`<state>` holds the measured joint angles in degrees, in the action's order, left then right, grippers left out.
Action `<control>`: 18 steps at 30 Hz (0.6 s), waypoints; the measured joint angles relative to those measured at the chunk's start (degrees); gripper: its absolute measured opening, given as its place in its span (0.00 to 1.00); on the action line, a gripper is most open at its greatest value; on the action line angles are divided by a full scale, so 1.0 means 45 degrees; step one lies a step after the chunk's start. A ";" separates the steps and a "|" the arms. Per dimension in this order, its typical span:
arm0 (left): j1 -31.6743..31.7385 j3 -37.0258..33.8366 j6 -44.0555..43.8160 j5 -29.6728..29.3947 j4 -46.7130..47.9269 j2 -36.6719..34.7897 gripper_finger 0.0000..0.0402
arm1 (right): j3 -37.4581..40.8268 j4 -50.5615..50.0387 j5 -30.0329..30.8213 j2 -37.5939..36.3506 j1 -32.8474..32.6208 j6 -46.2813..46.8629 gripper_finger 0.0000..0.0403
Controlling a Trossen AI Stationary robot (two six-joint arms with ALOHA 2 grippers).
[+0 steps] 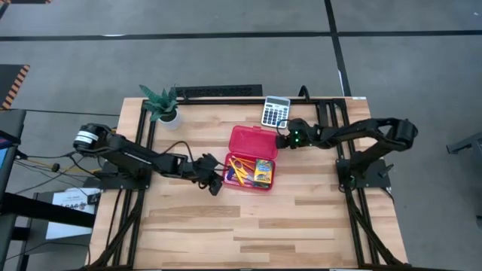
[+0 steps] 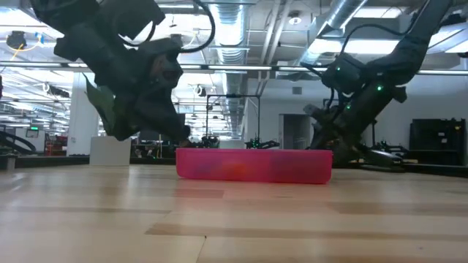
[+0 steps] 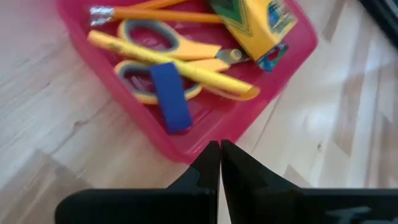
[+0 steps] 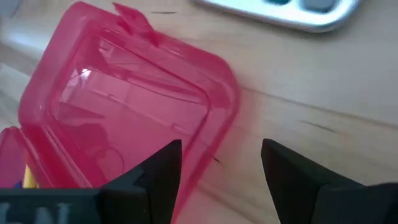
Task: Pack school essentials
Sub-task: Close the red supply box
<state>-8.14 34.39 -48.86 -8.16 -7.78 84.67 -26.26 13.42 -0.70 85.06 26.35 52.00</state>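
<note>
High view, frame centre: red case [image 1: 251, 157] open on tabletop [image 1: 248, 233], scissors [image 1: 238, 168] and crayon box [image 1: 263, 171] inside | left hand [image 1: 214, 181] fingers together at case's left edge | right hand [image 1: 285, 136] fingers apart by lid, calculator [image 1: 276, 111] just behind | plant [image 1: 163, 104] upper left | lower tabletop open

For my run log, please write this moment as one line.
case: open, flat | inside: scissors, pencil, blue eraser, crayon box | left gripper: shut beside tray | right gripper: open at lid

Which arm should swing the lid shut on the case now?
Probably the right: its gripper hangs open at the lid edge, near the calculator. The left gripper is shut beside the tray holding the scissors.
</note>
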 joint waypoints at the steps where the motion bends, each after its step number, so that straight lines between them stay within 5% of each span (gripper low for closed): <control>1: 0.0000 -0.0002 -0.0005 -0.0009 0.0045 0.0054 0.00 | 0.0000 0.0152 -0.0077 0.0104 -0.0008 0.0005 0.56; 11: 0.0039 0.0000 0.0034 -0.0155 0.0092 0.0192 0.00 | -0.0005 0.0701 -0.0199 0.0285 0.0277 -0.0663 0.54; 18: 0.0183 0.0000 0.0068 -0.0282 0.0105 0.0192 0.00 | -0.0152 0.0839 -0.0203 0.0285 0.0266 -0.1097 0.33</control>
<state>-7.32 34.39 -48.56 -9.43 -7.31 85.54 -26.95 17.19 -1.61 86.35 27.55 47.06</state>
